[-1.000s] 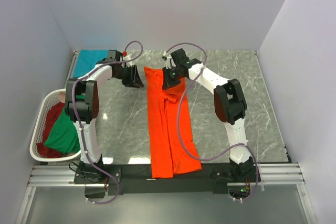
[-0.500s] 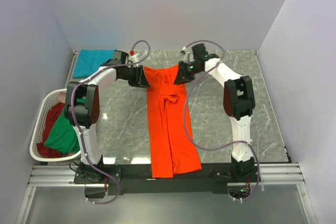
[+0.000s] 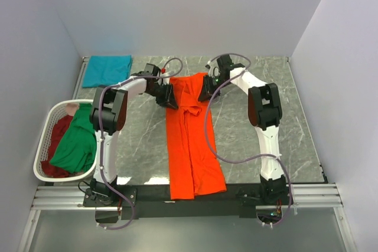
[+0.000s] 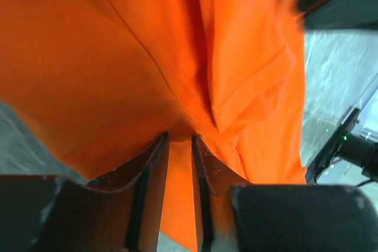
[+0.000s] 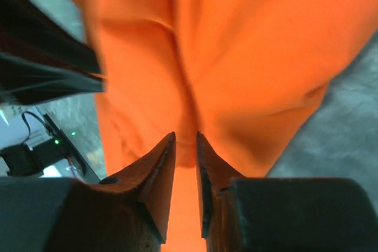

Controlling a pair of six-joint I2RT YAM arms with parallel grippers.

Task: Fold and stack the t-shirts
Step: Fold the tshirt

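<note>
The bright orange t-shirt (image 3: pixel 190 146) lies as a long folded strip down the middle of the table, its near end hanging over the front edge. My left gripper (image 3: pixel 170 97) is slightly open over its left edge, and orange cloth (image 4: pixel 177 57) fills the left wrist view. My right gripper (image 3: pixel 205 91) is slightly open over its right edge, and orange cloth (image 5: pixel 236 57) fills the right wrist view. Neither holds the far end lifted. The teal t-shirt (image 3: pixel 106 70) lies folded at the far left corner. The green t-shirt (image 3: pixel 77 143) and the dark red t-shirt (image 3: pixel 54 137) lie in the basket.
A white slatted laundry basket (image 3: pixel 44 119) stands off the table's left edge. The grey marble table (image 3: pixel 266 128) ends at a black front rail. White walls close in at the back and on both sides.
Both grippers have moved to the right and lower over the orange shirt's far end. The green shirt lies in the basket as before.
</note>
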